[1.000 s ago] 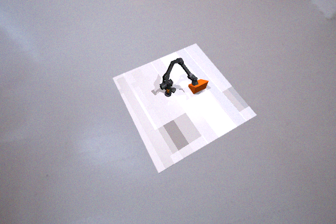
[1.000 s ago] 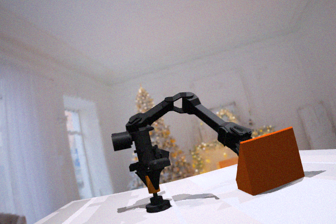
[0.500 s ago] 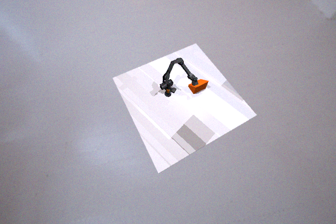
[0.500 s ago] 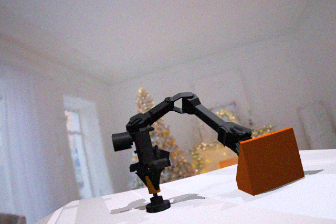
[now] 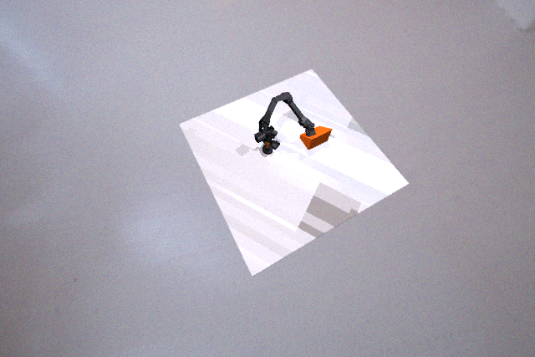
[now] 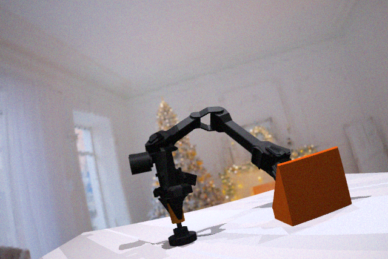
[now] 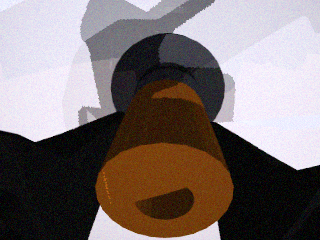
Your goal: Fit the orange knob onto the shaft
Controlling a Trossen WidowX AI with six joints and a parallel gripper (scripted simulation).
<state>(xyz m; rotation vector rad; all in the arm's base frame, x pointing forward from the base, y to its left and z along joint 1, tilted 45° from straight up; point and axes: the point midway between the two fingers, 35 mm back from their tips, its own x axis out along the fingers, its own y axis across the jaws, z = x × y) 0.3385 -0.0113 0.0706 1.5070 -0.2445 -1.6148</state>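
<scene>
The orange knob (image 5: 267,144) (image 6: 177,218) (image 7: 165,120) is upright above the round dark pedestal (image 5: 267,151) (image 6: 182,238) (image 7: 167,45). My gripper (image 6: 176,213) is shut on the knob, with a black finger on either side of it. A short piece of the dark shaft (image 6: 179,224) shows between the knob's lower end and the pedestal. Whether the shaft's tip is inside the knob or only touching it cannot be told. In the wrist view the knob's near end shows a D-shaped opening (image 7: 167,205), its flat edge rising slightly to the right. The shaft's flat side is hidden.
A large orange wedge-shaped block (image 5: 318,139) (image 6: 313,187) stands on the white table top (image 5: 259,197) (image 6: 244,243), close beside the arm's base and to the right of the pedestal in the top and exterior views. Shadows lie around the pedestal.
</scene>
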